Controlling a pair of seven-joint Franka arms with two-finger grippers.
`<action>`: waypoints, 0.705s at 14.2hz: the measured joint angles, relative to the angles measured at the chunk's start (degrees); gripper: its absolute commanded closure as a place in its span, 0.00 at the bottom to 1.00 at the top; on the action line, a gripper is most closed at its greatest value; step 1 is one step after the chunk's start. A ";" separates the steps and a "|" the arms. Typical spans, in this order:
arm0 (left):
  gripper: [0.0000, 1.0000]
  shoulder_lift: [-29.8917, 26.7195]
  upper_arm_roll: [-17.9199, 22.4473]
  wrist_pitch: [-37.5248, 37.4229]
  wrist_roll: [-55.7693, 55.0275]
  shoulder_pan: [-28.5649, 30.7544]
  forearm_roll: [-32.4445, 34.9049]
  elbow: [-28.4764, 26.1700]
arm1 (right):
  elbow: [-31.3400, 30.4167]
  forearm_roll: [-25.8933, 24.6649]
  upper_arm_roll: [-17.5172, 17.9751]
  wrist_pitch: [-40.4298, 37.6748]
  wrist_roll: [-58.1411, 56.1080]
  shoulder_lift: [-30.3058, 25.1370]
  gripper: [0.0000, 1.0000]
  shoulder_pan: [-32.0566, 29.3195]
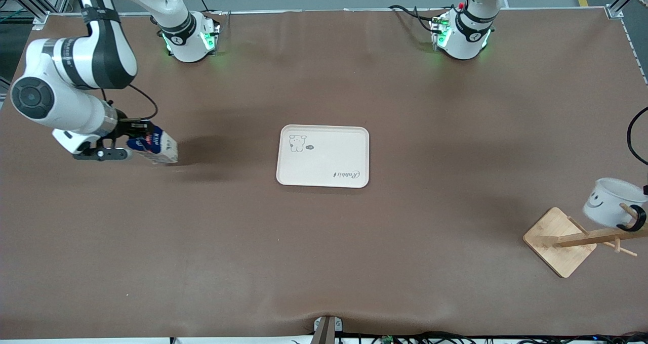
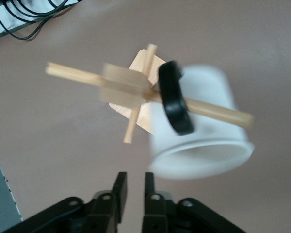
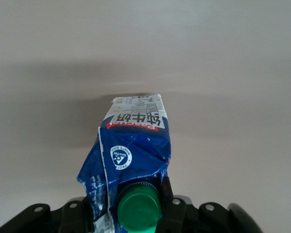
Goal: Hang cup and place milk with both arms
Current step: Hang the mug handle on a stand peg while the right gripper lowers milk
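milk carton [image 3: 136, 145]: dark blue and white, red label patch, green cap by the black right gripper [image 3: 131, 208] fingers | mug [image 1: 610, 201]: white, black smiley, black loop handle | rack [image 1: 577, 239]: pale wood | tray [image 1: 323, 156]: cream, grey bear drawing and script | table [image 1: 324, 263]: brown | left gripper [image 2: 133, 194]: black

The bench [image 1: 324, 263] is evenly and softly lit from above in the front view, with no glare. A broad, diffuse shadow is cast beside the milk [image 1: 157, 148], toward the tray [image 1: 323, 156], and fainter shadows are seen below the arm bases. In the left wrist view, the cup [image 2: 203, 131] and the wooden rack [image 2: 136, 90] are smeared by blur. In the right wrist view, the milk is rendered sharply, under a dim band of shadow.
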 measured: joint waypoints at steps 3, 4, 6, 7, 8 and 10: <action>0.00 -0.07 -0.57 0.00 -2.79 -0.28 -2.10 0.42 | -2.29 -1.37 -0.05 2.18 -0.91 -0.94 1.00 -4.07; 0.00 -0.19 -0.96 0.00 -4.13 -0.36 -2.67 0.56 | -3.44 -1.37 -0.05 3.81 -0.96 -1.18 1.00 -4.37; 0.00 -0.61 -2.55 -0.39 -8.31 -0.39 -3.58 0.77 | -6.55 -1.37 0.19 7.72 -0.96 -1.69 1.00 -4.37; 0.00 -0.91 -3.55 -1.27 -11.36 -0.42 -3.73 0.78 | -8.26 -1.37 0.30 9.96 -0.96 -1.95 1.00 -4.37; 0.00 -1.28 -4.60 -2.58 -14.89 -0.46 -3.75 0.80 | -9.75 -1.38 0.37 11.89 -0.96 -2.18 1.00 -4.37; 0.00 -2.41 -6.92 -5.64 -20.99 -0.50 -3.76 0.85 | -11.45 -1.45 0.44 13.53 -0.96 -2.61 1.00 -4.37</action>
